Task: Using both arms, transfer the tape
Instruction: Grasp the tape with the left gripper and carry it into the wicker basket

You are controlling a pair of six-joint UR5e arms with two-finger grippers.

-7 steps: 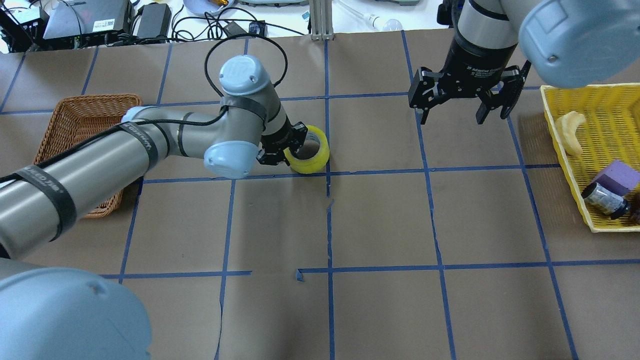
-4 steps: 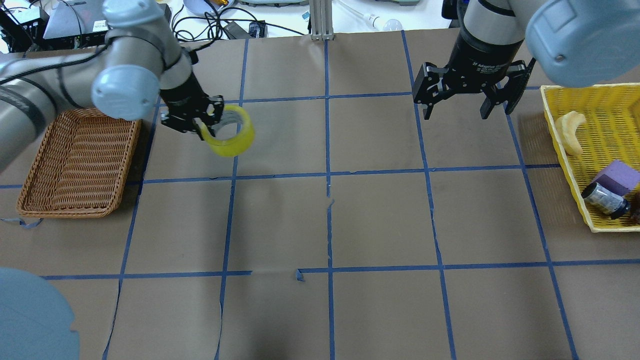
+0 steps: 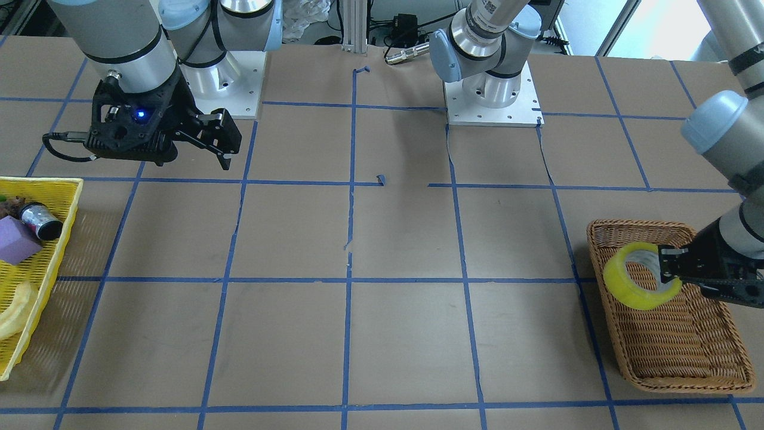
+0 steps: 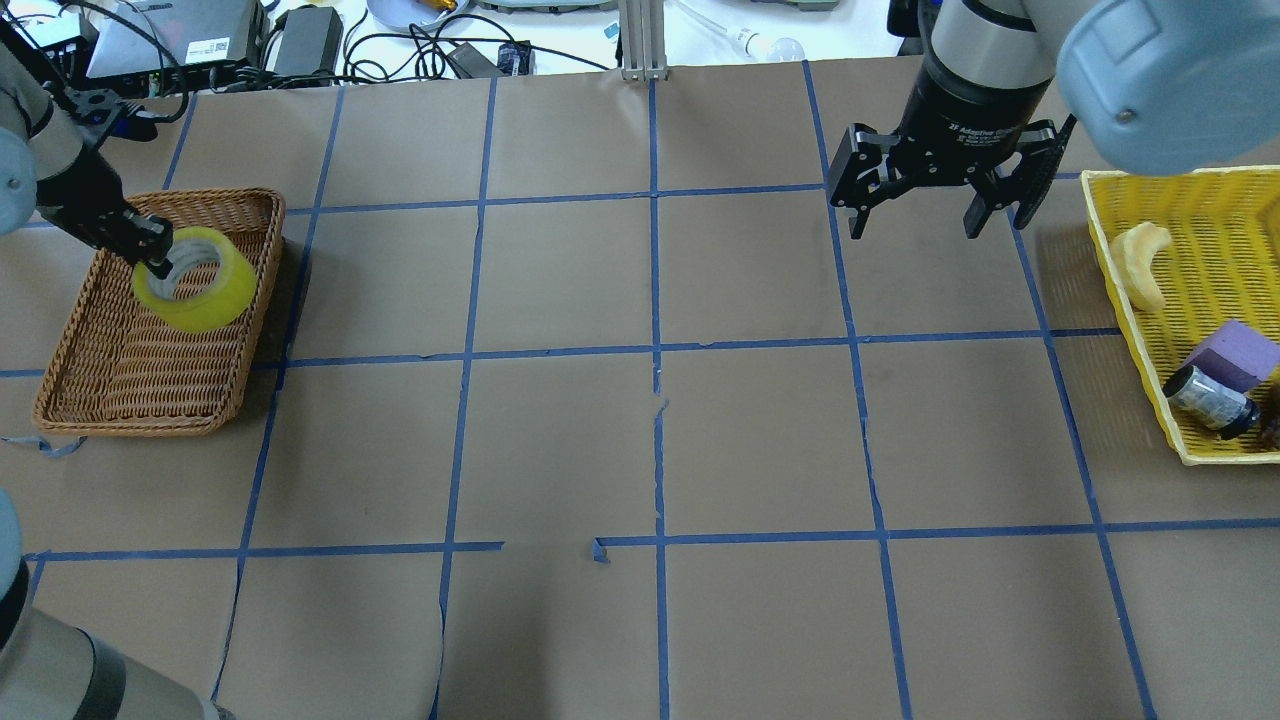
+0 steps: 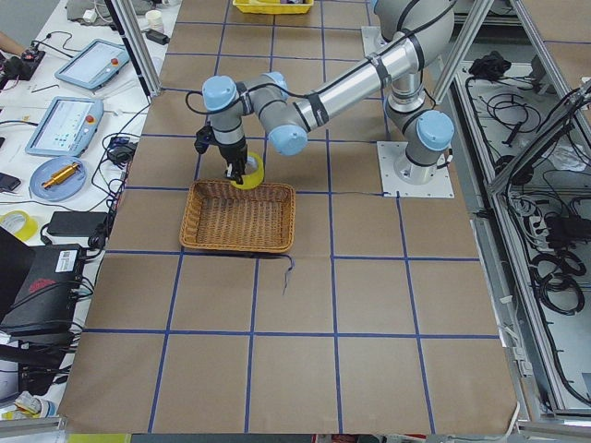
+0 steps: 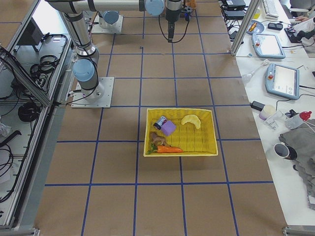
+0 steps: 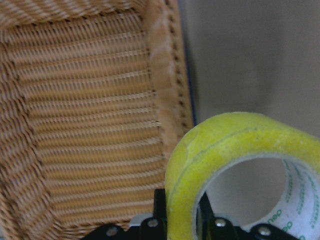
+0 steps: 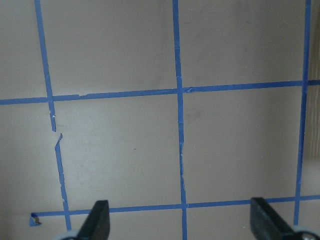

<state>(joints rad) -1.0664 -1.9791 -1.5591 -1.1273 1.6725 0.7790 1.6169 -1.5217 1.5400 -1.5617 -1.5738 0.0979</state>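
The translucent-yellow tape [image 4: 215,300] with its white core hangs in my left gripper [image 4: 155,258], which is shut on the roll's wall, one finger inside the ring. It is held above the brown wicker basket [image 4: 150,380], near the rim that faces the table's middle. The front view shows the tape [image 3: 621,286] and the left gripper [image 3: 671,272] over the basket [image 3: 686,358]. In the left wrist view the tape [image 7: 225,150] hangs over the basket's rim [image 7: 167,100]. My right gripper [image 4: 915,230] is open and empty, above the table at the far right; it also shows in the right wrist view [image 8: 182,222].
A yellow basket [image 4: 1200,200] at the right edge holds a purple block [image 4: 1235,355], a black-and-silver cylinder [image 4: 1210,400] and a pale banana-shaped piece [image 4: 1145,260]. Blue tape lines grid the brown table. Cables and devices lie beyond the far edge.
My left arm has swung left with the tape, from the table's middle to above the wicker basket. My right gripper has stayed open and nearly in place.
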